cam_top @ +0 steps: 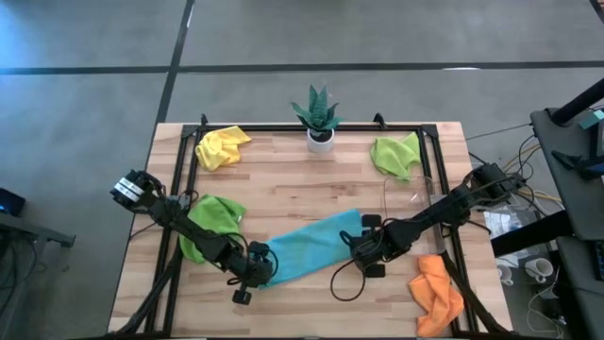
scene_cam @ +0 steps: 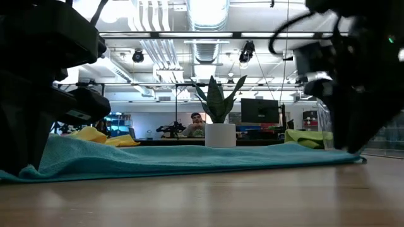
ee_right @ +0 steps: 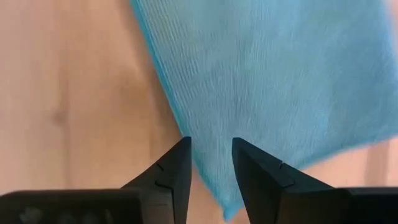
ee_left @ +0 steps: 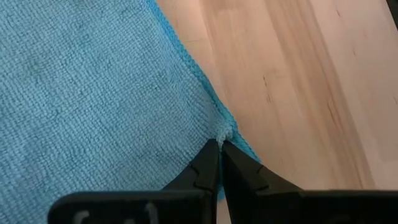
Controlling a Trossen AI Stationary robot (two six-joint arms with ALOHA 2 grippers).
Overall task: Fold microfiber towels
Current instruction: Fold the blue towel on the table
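Five microfiber towels lie on the worktop [cam_top: 302,194]: one light blue towel [cam_top: 311,246], two lime green towels [cam_top: 212,222] [cam_top: 396,154], one yellow towel [cam_top: 221,146] and one orange towel [cam_top: 439,293]. One potted plant [cam_top: 319,115] stands there too. Two arms reach in, each with one end effector.

This looks like a robotics lab inside an open office. Behind the potted plant [scene_cam: 218,116], a person [scene_cam: 197,125] sits among monitors [scene_cam: 259,111] under exposed ceiling ducts [scene_cam: 206,16]. Beside the wooden table [cam_top: 302,194], loose cables [cam_top: 517,184] lie on grey floor.
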